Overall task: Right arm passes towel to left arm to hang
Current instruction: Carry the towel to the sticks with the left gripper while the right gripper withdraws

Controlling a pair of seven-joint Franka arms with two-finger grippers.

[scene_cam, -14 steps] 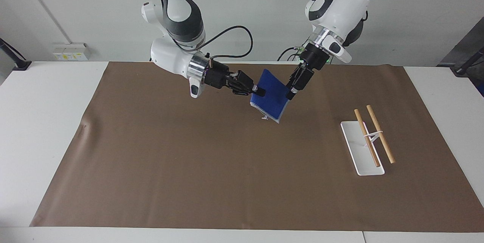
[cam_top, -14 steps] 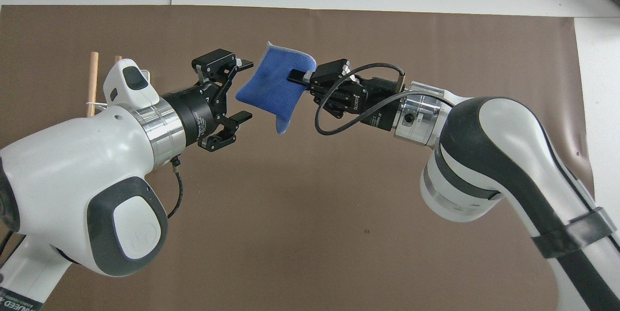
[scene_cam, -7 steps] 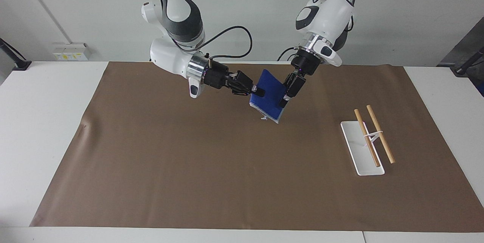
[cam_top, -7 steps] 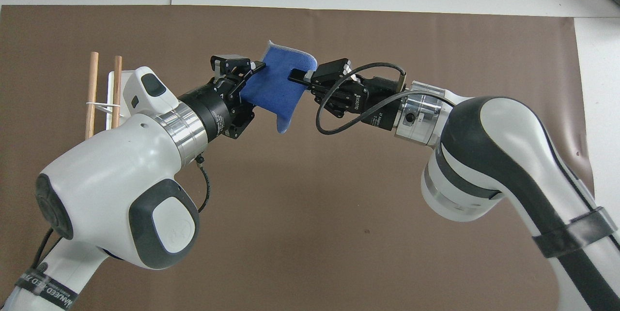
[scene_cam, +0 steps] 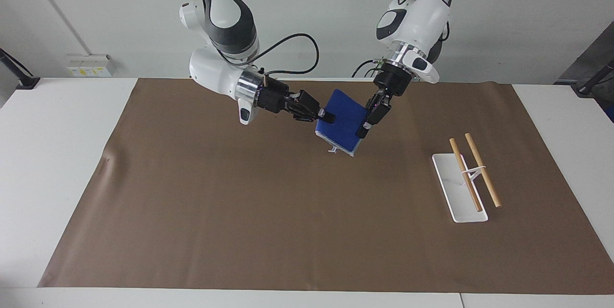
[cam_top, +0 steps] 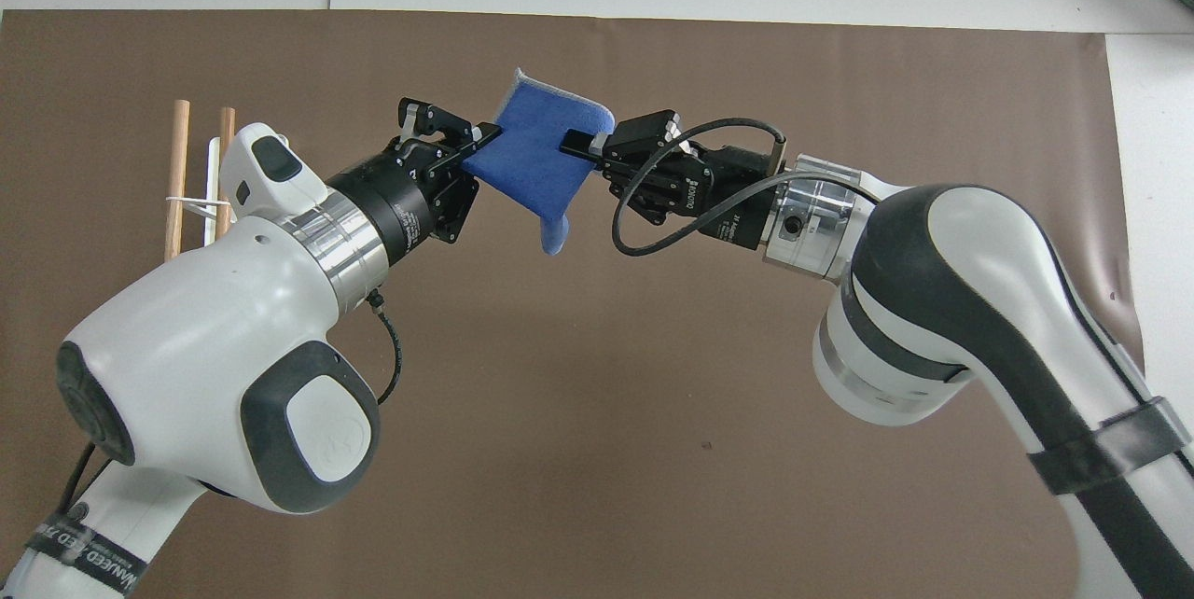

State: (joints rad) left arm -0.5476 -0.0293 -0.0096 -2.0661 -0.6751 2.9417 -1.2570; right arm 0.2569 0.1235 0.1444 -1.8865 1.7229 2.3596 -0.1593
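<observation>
**A:** Where is your towel?

**B:** The towel (scene_cam: pixel 342 120) is up in the air over the brown mat (scene_cam: pixel 240 212), over the part of it away from the robots and about midway between the two arm bases. It hangs tilted, with one pale-edged corner drooping toward 6 o'clock in the facing view.

**A:** Who has it?

**B:** Both of your grippers. The right gripper (scene_cam: pixel 328 116) comes in at the towel's 9 o'clock in the facing view, and its fingers are clamped on that edge of the cloth. In the overhead view the same gripper (cam_top: pixel 576 144) sits at the towel's (cam_top: pixel 538 156) 3 o'clock, one black finger lying across the blue face.

**A:** And your left one?

**B:** The left gripper (scene_cam: pixel 365 127) reaches down from 1 o'clock in the facing view, and its fingers are pinched onto the edge of the cloth away from the right gripper. From overhead you see it (cam_top: pixel 478 138) at the towel's 9 o'clock, with its fingertips (cam_top: pixel 484 130) touching the cloth.

**A:** What else do you have on the table?

**B:** A white rack base (scene_cam: pixel 455 188) with two wooden rods (scene_cam: pixel 481 169) stands on the mat toward the left arm's end, at roughly 4 o'clock from the towel in the facing view and well apart from it.
</observation>
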